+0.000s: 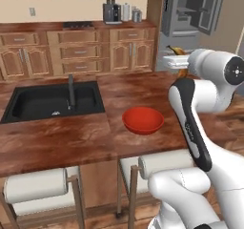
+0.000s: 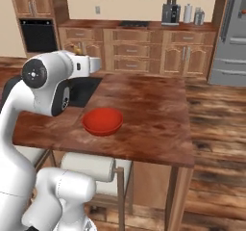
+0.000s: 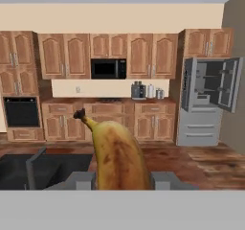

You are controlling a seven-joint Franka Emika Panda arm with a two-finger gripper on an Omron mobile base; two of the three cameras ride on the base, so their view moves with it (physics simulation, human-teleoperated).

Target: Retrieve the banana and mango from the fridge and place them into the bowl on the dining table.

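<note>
My gripper [image 3: 122, 178] is shut on the banana [image 3: 117, 155], a yellow fruit with brown patches that stands up between the fingers [image 3: 82, 179]. From the left base the gripper [image 1: 172, 61] hangs above the far right part of the dining table [image 1: 57, 137], with the banana [image 1: 177, 50] poking out above and below it. The red bowl [image 1: 143, 120] sits on the table below and nearer than the hand. It is the same bowl [image 2: 102, 121] seen low and to the right of the gripper [image 2: 92, 64]. The fridge [image 3: 206, 104] stands beyond with a door open. The mango is out of view.
A black sink [image 1: 52, 101] with a faucet [image 1: 71, 89] is set in the table's left part. Two white stools [image 1: 35, 185] stand at the near edge. Wooden cabinets [image 1: 76, 51] and a coffee machine [image 1: 112, 12] line the back wall.
</note>
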